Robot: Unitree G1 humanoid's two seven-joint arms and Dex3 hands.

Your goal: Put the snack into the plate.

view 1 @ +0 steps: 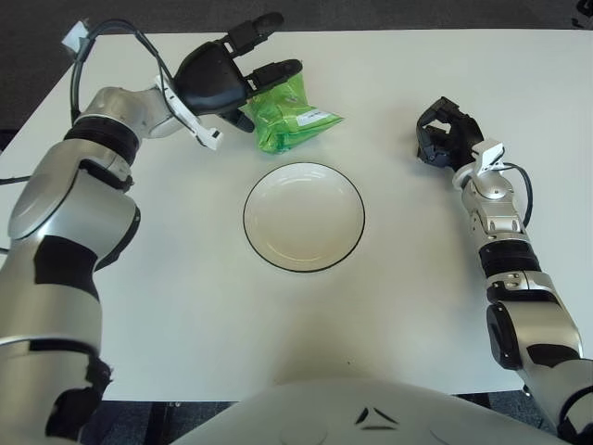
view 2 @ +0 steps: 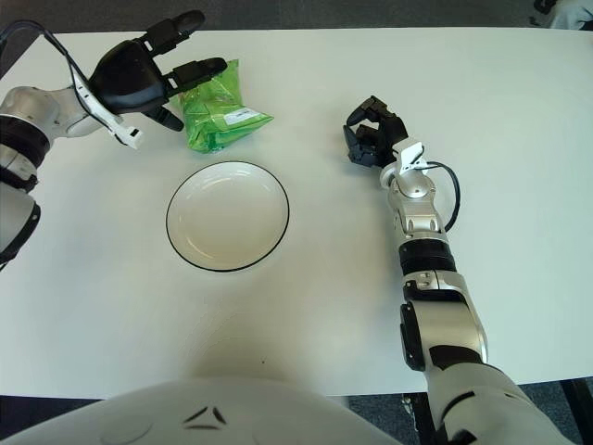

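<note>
Your left robot hand (view 1: pixel 236 74), fingers spread wide and empty, sat at nine o'clock of the crinkled green foil snack bag (view 1: pixel 292 116), far nearer than your right robot hand (view 1: pixel 445 139); the bag's long axis ran two-to-eight o'clock.

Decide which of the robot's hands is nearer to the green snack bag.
Left. The left hand hovers open at the green snack bag's left edge, fingers spread above it. The right hand shows curled far to the bag's right, beyond the plate.
</note>
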